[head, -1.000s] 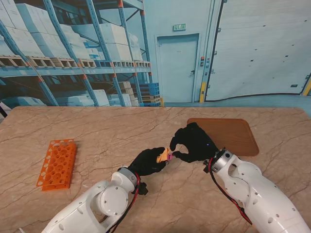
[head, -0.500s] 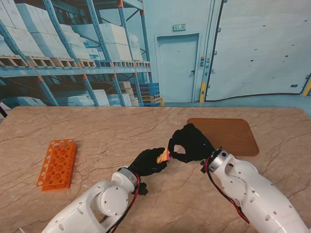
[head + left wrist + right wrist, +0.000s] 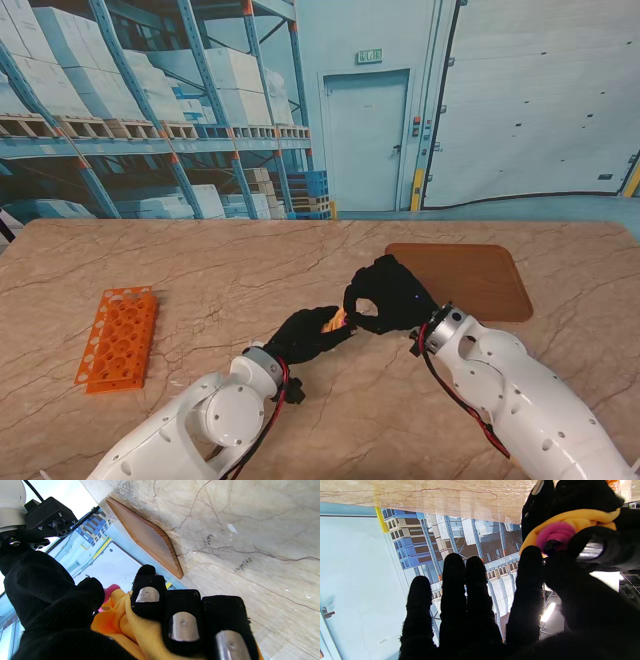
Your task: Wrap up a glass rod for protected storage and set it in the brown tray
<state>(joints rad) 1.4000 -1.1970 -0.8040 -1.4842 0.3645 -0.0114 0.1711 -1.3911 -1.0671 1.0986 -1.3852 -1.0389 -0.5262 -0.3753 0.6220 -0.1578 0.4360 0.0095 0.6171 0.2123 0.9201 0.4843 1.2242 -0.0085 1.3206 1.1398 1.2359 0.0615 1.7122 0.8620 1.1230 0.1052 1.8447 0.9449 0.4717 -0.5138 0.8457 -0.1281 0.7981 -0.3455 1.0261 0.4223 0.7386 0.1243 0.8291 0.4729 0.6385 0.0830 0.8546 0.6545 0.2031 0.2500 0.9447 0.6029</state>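
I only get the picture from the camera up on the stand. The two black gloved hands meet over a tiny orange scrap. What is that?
Observer: A soft orange-yellow cloth, bunched inside the left hand.
Visitor: Is anything in it?
Observer: A pink rolled end pokes out of the cloth; no glass is visible.
Visitor: And the other hand?
Observer: The right hand pinches at that pink end with thumb and forefinger; its other three fingers stick out straight.

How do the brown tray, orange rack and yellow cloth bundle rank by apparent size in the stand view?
1. brown tray
2. orange rack
3. yellow cloth bundle, mostly hidden by the hands, so its full size is unsure.
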